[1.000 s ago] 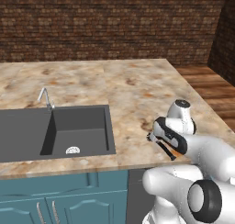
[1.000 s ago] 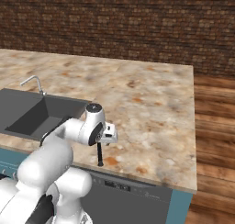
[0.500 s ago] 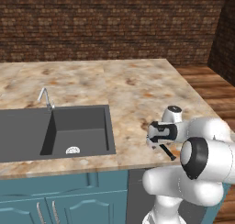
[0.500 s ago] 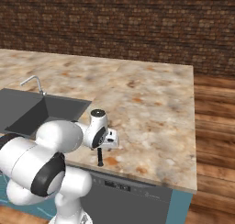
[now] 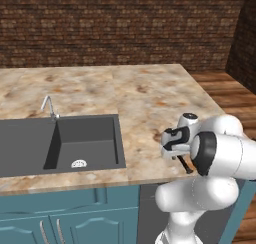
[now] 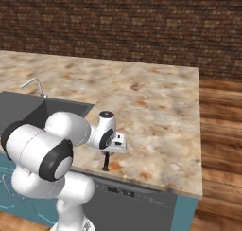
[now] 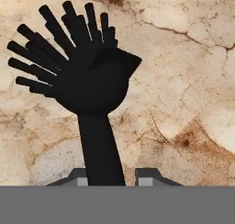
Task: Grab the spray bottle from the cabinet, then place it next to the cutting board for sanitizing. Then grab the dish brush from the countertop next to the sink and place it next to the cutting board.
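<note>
Dish brush [image 7: 92,85] all-black, bristles splayed, handle in gripper [image 7: 108,177].

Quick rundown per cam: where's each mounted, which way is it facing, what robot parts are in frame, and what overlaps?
Left base view: behind the arm to its left, facing forward and down over the countertop and sink; arm at lower right.
Right base view: behind to its right, same countertop and brick wall; arm at lower left, dish brush hanging below the hand.
Hand view: on the hand, looking along the gripper at the brush and marbled stone; jaw tips flank the handle.
Shared: both base views show sink, faucet, countertop.
</note>
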